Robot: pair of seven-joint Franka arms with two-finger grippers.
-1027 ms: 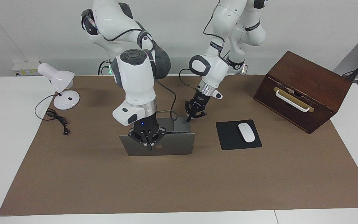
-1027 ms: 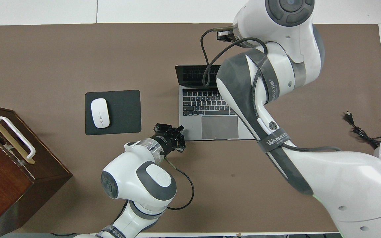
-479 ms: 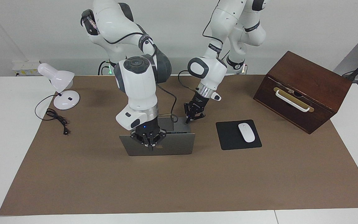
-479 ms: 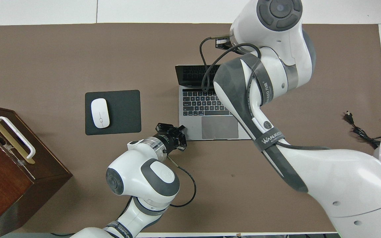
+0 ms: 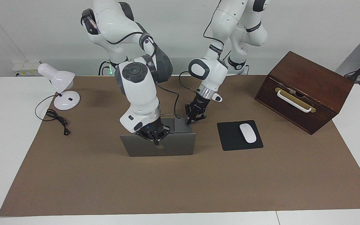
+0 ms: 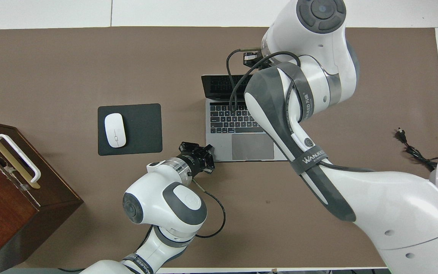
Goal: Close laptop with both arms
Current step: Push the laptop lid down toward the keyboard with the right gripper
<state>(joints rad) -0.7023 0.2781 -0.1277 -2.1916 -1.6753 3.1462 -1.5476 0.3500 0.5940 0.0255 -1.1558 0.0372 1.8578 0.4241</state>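
Your laptop [image 5: 159,147] sits near the middle of the worktop [image 5: 261,181], a little toward the edge where the robots stand, and it is not yet closed: the lid stands roughly upright, its dark logo facing the edge away from the robots, and in the overhead view the dark keyboard and grey trackpad lie fully exposed. The right end effector [image 5: 153,135] is at the top edge of the lid, around its middle, its dark fingers draped over the rim; they are closed, not spread. The left end effector [image 5: 194,115] is down at the corner of the base nearest the robots on the mouse pad's side, apparently to steady the base; it is closed too. So both arms look placed, and the whole fold-down of the lid is left to do. The laptop is a thin, smooth silver-grey metal slab with rounded corners, probably slippery under the fingers, lying on a matte brown mat. A flat black mouse pad [image 5: 230,137] with a glossy white mouse [image 5: 247,132] lies beside it.
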